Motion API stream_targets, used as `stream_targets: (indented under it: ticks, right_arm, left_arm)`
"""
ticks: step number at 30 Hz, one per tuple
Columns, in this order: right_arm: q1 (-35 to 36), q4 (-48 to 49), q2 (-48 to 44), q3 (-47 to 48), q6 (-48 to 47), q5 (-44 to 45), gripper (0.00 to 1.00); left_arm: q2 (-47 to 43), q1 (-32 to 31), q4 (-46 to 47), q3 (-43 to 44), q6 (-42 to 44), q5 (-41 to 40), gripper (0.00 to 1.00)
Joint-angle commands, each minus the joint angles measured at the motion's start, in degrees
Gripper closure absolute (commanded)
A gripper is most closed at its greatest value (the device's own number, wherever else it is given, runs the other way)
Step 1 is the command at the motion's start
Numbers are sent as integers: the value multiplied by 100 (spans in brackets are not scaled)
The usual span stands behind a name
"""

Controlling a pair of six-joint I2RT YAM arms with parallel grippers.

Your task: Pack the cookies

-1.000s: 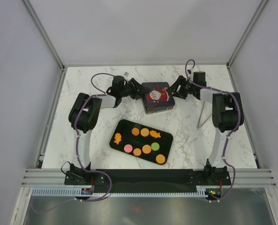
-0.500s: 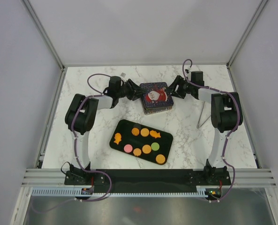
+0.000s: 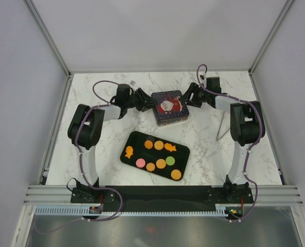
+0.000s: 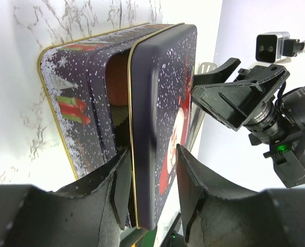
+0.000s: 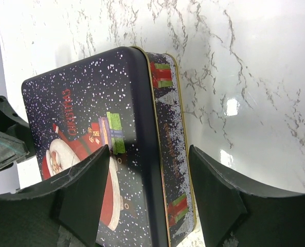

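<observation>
The cookies (image 3: pixel 159 154) lie on a black tray (image 3: pixel 137 140) in the near middle of the table (image 3: pixel 209 144), well apart from both grippers. They are round ones in orange, pink and green, and two orange shaped ones.

At the far middle stands a dark tin (image 3: pixel 170 118) with a Santa lid (image 3: pixel 168 104). The left gripper (image 3: pixel 151 104) holds the left edge of the lid. One finger (image 4: pixel 119 180) is under it and the other on its top face. On this side the lid is raised from the tin, with a gap between them. Something round and orange-brown can be seen inside the tin.

The right gripper (image 3: pixel 187 99) is at the right end of the tin. Its fingers (image 5: pixel 83 190) stand wide with the tin between them. It is not possible to tell if they press on it.

Both arms reach far forward, elbows out to the sides and forearms turned inward to the tin.
</observation>
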Motion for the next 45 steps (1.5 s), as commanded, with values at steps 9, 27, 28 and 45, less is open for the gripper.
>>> stream_targets:
  ticks: [9,27,28,45]
  right_arm:
    - [68,-341,-167,163,-321,292,29]
    - [253,-737,-202,391,-523,556,29]
    - [270,-746,-202,409,-549,573,29]
    - [473,-1141,-228,690,-830,837,26]
  left_arm:
    - [-657,115,-440,-79,608,-113,53]
    - [-666,115,-589,-272,819,-219,48]
    - [-657,106,-589,-272,827,-210,48]
    - [-419,-44,-589,-193,845,-298,48]
